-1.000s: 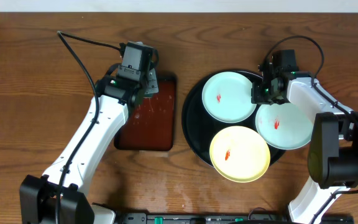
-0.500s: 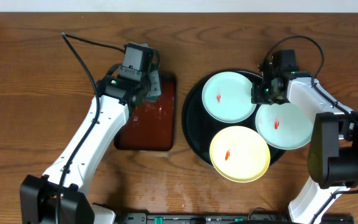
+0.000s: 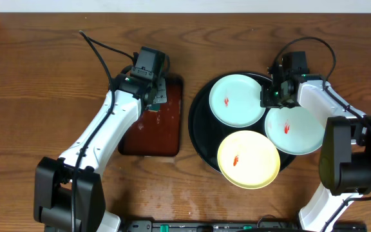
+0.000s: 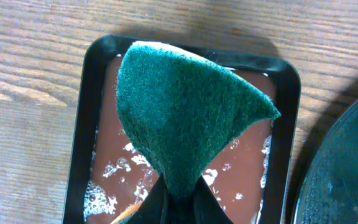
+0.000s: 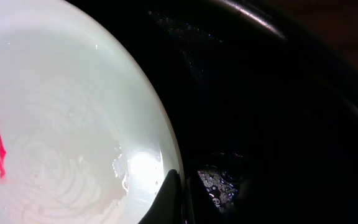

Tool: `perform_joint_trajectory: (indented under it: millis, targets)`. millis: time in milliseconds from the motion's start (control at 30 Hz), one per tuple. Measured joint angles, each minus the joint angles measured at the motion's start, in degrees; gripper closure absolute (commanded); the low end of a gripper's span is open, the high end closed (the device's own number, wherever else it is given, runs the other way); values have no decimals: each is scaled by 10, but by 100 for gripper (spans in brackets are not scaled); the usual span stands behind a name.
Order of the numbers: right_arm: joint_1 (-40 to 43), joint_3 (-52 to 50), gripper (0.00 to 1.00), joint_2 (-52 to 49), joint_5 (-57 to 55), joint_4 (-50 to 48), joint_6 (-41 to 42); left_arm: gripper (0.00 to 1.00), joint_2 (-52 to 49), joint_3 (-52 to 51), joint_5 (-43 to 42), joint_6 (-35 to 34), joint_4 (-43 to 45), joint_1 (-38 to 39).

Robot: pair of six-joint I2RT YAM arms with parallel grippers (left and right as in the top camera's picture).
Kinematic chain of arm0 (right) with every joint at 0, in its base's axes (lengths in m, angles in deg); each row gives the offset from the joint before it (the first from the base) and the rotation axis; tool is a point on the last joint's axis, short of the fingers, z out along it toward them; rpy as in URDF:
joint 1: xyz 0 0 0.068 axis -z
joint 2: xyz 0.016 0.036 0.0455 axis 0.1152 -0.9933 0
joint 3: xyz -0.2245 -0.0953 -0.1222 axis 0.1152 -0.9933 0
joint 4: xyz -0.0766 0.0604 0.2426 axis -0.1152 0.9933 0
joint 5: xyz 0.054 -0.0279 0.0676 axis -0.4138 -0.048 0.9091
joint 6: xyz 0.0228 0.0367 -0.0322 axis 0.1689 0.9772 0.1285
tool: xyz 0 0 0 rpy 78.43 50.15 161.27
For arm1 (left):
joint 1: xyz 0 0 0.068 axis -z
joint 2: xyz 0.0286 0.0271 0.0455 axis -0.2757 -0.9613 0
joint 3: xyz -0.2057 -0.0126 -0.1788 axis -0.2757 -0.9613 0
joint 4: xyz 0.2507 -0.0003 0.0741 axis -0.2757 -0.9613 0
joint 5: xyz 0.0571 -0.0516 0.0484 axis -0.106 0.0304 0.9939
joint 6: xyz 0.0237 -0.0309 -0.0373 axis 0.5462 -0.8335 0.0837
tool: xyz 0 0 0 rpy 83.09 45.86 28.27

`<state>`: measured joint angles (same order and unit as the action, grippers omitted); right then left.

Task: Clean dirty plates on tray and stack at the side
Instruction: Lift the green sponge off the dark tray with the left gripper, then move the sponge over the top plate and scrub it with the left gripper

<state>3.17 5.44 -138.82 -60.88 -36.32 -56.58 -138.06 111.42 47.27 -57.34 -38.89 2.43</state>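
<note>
Left wrist alone shows me a coarse green sponge (image 4: 185, 112) pinched in left gripper (image 4: 176, 202); right gripper (image 5: 180, 199) has jaws closed on the rim of a glossy plate (image 5: 61, 112).

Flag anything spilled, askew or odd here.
Nothing spilled or broken. All three plates carry red smears, and two jut past the rim of the black tray. Foamy liquid sits inside the small tray, over which the left gripper holds a folded sponge.

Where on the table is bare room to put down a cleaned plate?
The tabletop is bare far left, beyond the left arm, and on the robot's side of the rectangular tray. Crowded: the round black tray, filled by three plates.
</note>
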Motion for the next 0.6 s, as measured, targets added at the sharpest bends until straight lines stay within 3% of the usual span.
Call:
perform_joint_trajectory:
  millis: [300, 600]
  targets:
    - [0, 0, 99, 0, 0, 0, 0, 93, 0, 9, -8, -37, 28, 0]
    - [0, 0, 99, 0, 0, 0, 0, 93, 0, 43, -138, -117, 173, 26]
